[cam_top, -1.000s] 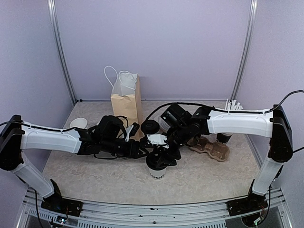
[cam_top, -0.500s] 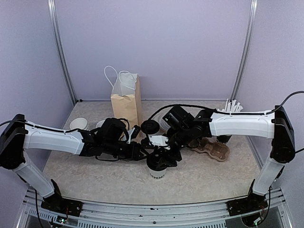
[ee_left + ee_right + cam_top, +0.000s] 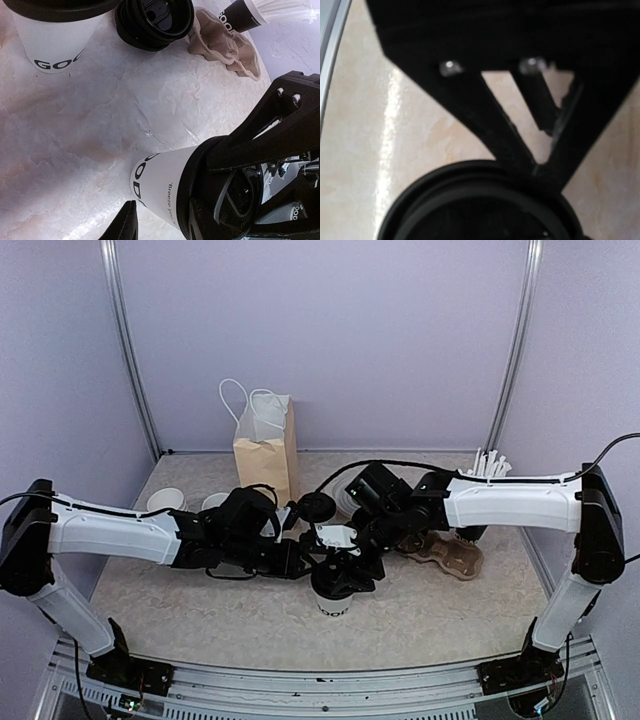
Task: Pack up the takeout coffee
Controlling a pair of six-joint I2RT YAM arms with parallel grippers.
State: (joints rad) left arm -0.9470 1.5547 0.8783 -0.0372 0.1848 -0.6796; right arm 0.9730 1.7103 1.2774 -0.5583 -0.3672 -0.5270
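Black lid sits on the white cup, which stands upright in front of the bag, apart from it. Right gripper presses on the lid from above. Left gripper flanks the cup wall; grip cannot be told.

Risks:
- An uneven press leaves the lid half-seated.
- A hard side squeeze dents the paper or tips the cup.
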